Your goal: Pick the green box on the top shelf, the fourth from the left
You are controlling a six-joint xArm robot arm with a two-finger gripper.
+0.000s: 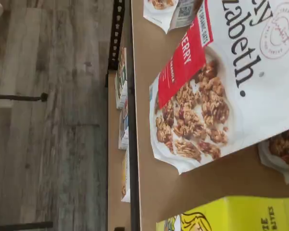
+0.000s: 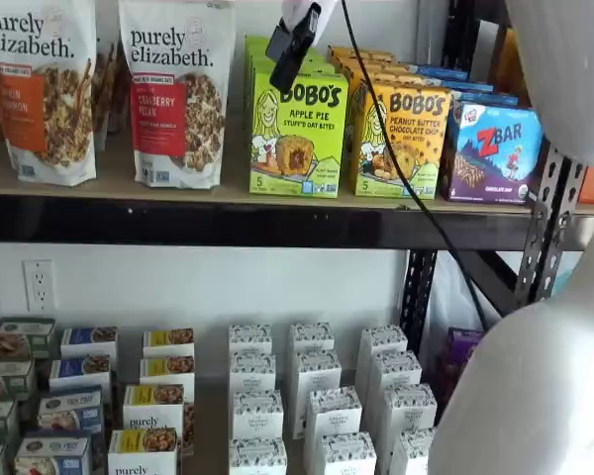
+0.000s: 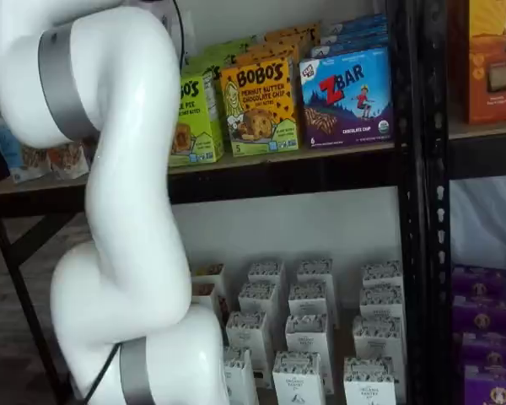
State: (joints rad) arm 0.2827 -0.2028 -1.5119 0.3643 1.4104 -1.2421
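End effector [image 2: 293, 45] hangs at twelve o'clock over the green box [image 2: 297, 134] on the top shelf [image 2: 109, 178]; fingers side-on, opening cannot be told; nothing visibly held.

— Where does the green box [image 2: 297, 134] sit?
— Upper middle of a shelf view, on the top shelf [image 2: 228, 220], with the granola bag [image 2: 176, 91] to its left and the peanut butter box [image 2: 404, 139] to its right.
— And the gripper [image 2: 295, 45]?
— Top edge, before the green box's upper corner.
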